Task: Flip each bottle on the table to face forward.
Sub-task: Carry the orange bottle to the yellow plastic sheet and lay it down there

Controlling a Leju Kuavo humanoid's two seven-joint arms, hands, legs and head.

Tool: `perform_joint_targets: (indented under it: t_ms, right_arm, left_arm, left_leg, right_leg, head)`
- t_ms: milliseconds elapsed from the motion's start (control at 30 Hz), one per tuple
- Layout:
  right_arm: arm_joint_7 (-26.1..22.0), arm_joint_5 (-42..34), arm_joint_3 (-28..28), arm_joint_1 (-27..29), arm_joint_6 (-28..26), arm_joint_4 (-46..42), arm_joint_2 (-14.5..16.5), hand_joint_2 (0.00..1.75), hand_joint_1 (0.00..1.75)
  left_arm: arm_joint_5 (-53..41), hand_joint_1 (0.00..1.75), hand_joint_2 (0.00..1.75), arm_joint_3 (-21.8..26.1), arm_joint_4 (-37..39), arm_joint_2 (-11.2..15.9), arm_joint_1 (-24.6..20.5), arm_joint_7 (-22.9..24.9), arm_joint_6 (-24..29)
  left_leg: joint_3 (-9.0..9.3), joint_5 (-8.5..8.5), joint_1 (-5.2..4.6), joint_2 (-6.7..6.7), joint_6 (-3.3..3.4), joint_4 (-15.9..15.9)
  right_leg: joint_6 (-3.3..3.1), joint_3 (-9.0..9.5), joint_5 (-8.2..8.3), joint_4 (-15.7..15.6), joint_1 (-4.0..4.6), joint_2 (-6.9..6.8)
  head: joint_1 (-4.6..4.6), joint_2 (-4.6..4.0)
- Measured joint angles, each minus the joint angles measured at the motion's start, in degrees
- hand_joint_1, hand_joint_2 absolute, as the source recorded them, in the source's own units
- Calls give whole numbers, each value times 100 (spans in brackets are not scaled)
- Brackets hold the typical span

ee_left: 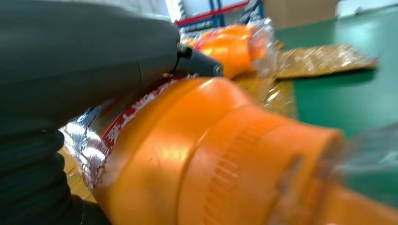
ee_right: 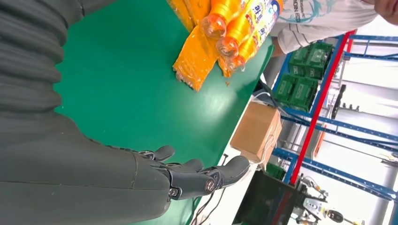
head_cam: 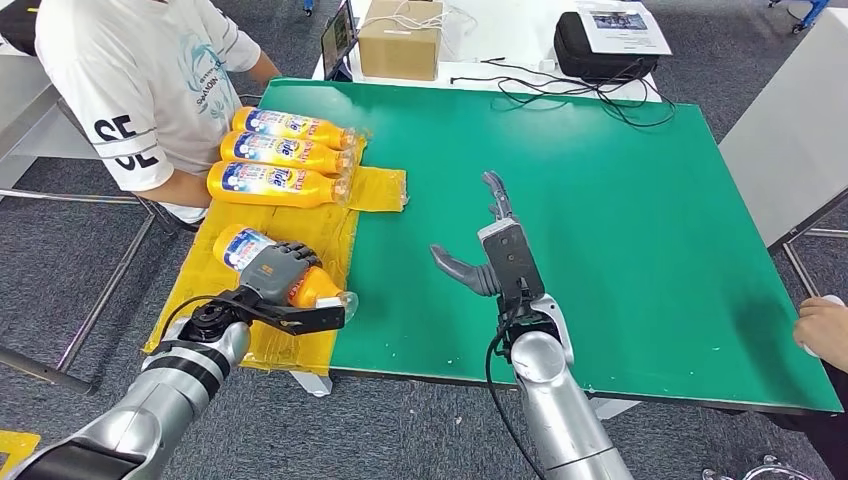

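Bottles were your task here, and the nearest one, an orange plastic bottle with a blue and white label (head_cam: 262, 262), lay on its side on the crinkled yellow plastic sheet (head_cam: 380, 187) at the left edge of the green table (head_cam: 620, 220). Your robot's left hand (head_cam: 278, 272) was wrapped over the middle of this bottle, with the fingers curled around its body, so it was gripping it. In the left wrist view you saw the same bottle (ee_left: 211, 159) very close and blurred, with its ribbed orange cap end toward the right.

Farther along the sheet, three more orange bottles with the same label (head_cam: 285, 155) lay side by side, touching each other, with their caps toward the middle of the table. They were well apart from the held bottle.

The right hand (head_cam: 490, 255) was above the bare green surface. Its fingers were stretched out and apart, and it held nothing.

A person in a white printed T-shirt (head_cam: 140, 80) sat just beside the three bottles. A brown cardboard box (head_cam: 400, 40) and a black bag (head_cam: 600, 50) stood beyond the far edge of the table.
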Motion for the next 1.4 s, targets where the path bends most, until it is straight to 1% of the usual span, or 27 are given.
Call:
perform_joint_targets:
  t_ms: [133,333,367,467,500,633,933,1233,1300,1400]
  right_arm:
    - [37,-12,50,-52,8,38,1,175,0]
    - [80,-35,155,-167,57,114,1,175,0]
    - [87,-35,166,-185,60,127,2,175,0]
    - [94,-35,192,-215,75,157,1,175,0]
    - [96,-34,206,-221,86,164,0,175,0]
    - [107,-29,268,-246,136,201,-1,175,0]
    - [127,-15,305,-288,212,271,-10,175,0]
    - [127,-3,312,-308,239,340,-35,175,0]
    - [127,-2,312,-308,238,348,-37,175,0]
    - [127,5,312,-307,221,352,-48,175,0]
  left_arm:
    - [404,175,175,-1,302,-1,-146,-84,-136]
    - [650,175,175,20,499,-20,-239,-81,-147]
    - [667,148,175,21,521,-25,-251,-78,-146]
    - [721,17,175,31,570,-36,-278,-68,-147]
    - [753,0,175,41,584,-41,-282,-58,-145]
    - [872,0,175,119,629,-67,-284,-39,-101]
    - [1000,0,175,212,637,-76,-285,-179,-151]
    - [1227,0,175,305,635,-4,-292,-321,-140]
    - [1411,0,175,367,612,7,-280,-419,-137]
    - [2003,0,175,583,365,30,-182,-784,-268]
  left_leg:
    - [0,0,0,-1,0,-1]
    - [3,1,-1,0,0,0]
    - [3,1,-1,0,0,0]
    - [3,0,-1,0,0,0]
    - [3,0,0,1,0,0]
    - [3,0,1,1,0,0]
    - [3,0,0,0,0,0]
    - [3,0,0,1,0,0]
    - [3,1,1,1,0,0]
    - [2,0,0,1,0,0]
  right_leg:
    - [0,2,0,0,0,-1]
    - [0,3,1,0,-1,0]
    - [0,3,1,0,-1,0]
    - [0,3,1,0,0,0]
    - [0,3,1,0,0,0]
    - [0,3,0,0,0,-1]
    - [0,5,0,0,-1,-1]
    - [0,3,0,1,0,-1]
    - [0,3,0,1,0,-1]
    - [0,3,0,1,0,0]
  head:
    - [1,0]
    - [0,0]
    - [0,0]
    - [1,0]
    - [1,0]
    - [1,0]
    - [0,0]
    - [0,0]
    - [0,0]
    - [2,0]
